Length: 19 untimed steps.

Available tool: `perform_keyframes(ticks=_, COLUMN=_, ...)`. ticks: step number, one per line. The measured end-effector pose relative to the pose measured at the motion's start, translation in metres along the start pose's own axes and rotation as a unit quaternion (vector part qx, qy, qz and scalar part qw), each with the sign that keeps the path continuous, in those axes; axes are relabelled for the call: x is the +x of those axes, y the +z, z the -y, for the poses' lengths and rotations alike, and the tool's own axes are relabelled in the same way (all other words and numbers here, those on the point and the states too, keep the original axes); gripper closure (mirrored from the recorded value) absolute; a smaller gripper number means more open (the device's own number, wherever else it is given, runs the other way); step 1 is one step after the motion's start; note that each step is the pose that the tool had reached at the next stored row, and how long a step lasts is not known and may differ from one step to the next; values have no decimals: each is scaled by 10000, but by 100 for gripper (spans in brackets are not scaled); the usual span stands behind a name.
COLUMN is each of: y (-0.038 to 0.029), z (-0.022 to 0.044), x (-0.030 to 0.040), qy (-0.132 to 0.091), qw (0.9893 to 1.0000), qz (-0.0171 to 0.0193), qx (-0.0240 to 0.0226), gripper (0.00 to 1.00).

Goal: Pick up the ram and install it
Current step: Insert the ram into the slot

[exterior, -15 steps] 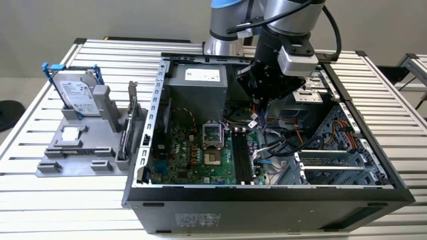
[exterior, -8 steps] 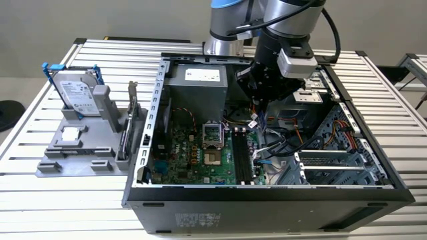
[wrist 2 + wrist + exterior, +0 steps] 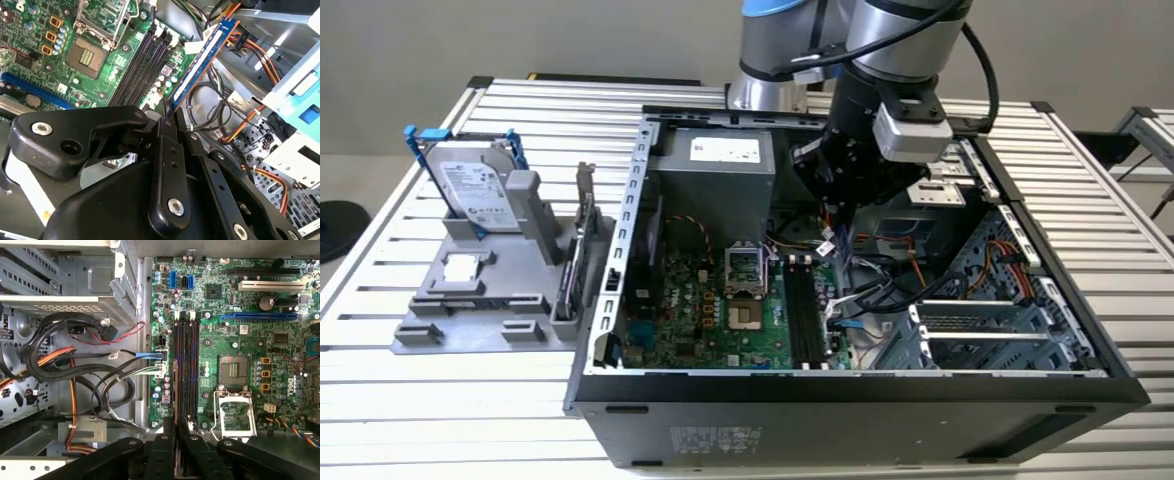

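1. Black, hinged gripper linkages fill the lower part of both wrist views; the gripper [image 3: 169, 116] is clamped on one end of the ram [image 3: 205, 57], a long, thin blue circuit-board stick that runs from the fingers toward the upper right of the second wrist view.
2. Seen edge-on in the first wrist view, the ram [image 3: 174, 390] stands just above the row of long black memory slots [image 3: 186, 365] on the green motherboard [image 3: 235, 340], at the slots' outer edge, near the bundled black, orange and white cables [image 3: 75, 370].
3. Beside the slots lies the square silver processor socket [image 3: 234, 367], its metal retaining frame hinged open.
4. In the exterior view, the grey-and-black robot arm [image 3: 881, 60] reaches down into the open black computer case [image 3: 854, 410], which rests on a slatted aluminium table [image 3: 400, 400].
5. At the exterior view's left, a grey plastic fixture [image 3: 494, 290] holds a silver hard drive in a blue bracket [image 3: 467, 185], tilted upright.
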State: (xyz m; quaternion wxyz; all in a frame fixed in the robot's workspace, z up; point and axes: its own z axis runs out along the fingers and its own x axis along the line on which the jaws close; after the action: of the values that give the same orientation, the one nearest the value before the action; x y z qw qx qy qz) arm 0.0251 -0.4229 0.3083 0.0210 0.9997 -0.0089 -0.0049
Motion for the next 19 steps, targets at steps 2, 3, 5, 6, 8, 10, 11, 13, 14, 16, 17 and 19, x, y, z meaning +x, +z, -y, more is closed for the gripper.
perform_keyframes(ticks=2, y=12, z=-2, x=0, qy=0, qw=10000, qz=2, qx=1, gripper=100)
perform_keyframes(ticks=3, y=16, z=-4, x=0, qy=0, qw=10000, qz=4, qx=0, gripper=100)
perform_keyframes(ticks=5, y=26, z=-5, x=0, qy=0, qw=10000, qz=9, qx=1, gripper=100)
perform_keyframes(ticks=6, y=31, z=-6, x=0, qy=0, qw=10000, qz=10, qx=0, gripper=100)
perform_keyframes(ticks=8, y=42, z=-7, x=1, qy=-1, qw=10000, qz=13, qx=0, gripper=100)
perform_keyframes(ticks=10, y=52, z=-7, x=1, qy=-1, qw=10000, qz=15, qx=0, gripper=100)
perform_keyframes(ticks=11, y=57, z=-7, x=1, qy=-1, qw=10000, qz=15, qx=0, gripper=100)
perform_keyframes(ticks=13, y=66, z=-7, x=1, qy=-1, qw=10000, qz=16, qx=0, gripper=100)
perform_keyframes(ticks=14, y=70, z=-6, x=1, qy=-1, qw=10000, qz=16, qx=0, gripper=100)
perform_keyframes(ticks=16, y=74, z=-6, x=1, qy=-1, qw=10000, qz=18, qx=-2, gripper=100)
perform_keyframes(ticks=17, y=77, z=-6, x=1, qy=-1, qw=10000, qz=19, qx=0, gripper=100)
perform_keyframes(ticks=19, y=77, z=-6, x=1, qy=-1, qw=10000, qz=19, qx=0, gripper=100)
